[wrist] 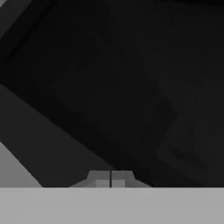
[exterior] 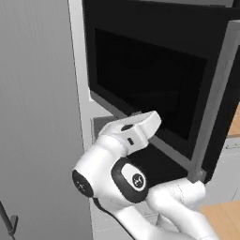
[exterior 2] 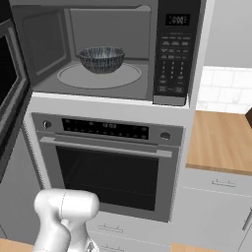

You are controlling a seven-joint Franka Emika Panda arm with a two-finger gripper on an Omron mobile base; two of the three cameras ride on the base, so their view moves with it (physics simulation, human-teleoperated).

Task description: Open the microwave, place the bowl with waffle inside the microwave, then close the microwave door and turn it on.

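The microwave [exterior 2: 44, 44] stands open with its turntable showing. A blue-grey patterned bowl [exterior 2: 102, 59] sits on the turntable; its contents are hidden from this angle. The keypad strip [exterior 2: 171, 64] runs down the right side. The microwave door [exterior: 150, 89] is swung wide out to the left, its grey bar handle [exterior: 213, 98] on the free edge. My hand [exterior: 136, 129] is just below and in front of the door's dark glass. In the hand view my gripper [wrist: 110, 179] is shut, fingertips together with nothing between them, very close to the dark door panel.
Below the microwave is a grey oven [exterior 2: 108, 167] with a horizontal handle. A wooden counter [exterior 2: 221, 142] lies to the right, with drawers [exterior 2: 216, 206] under it. A tall grey cabinet wall [exterior: 37, 117] stands left of the door.
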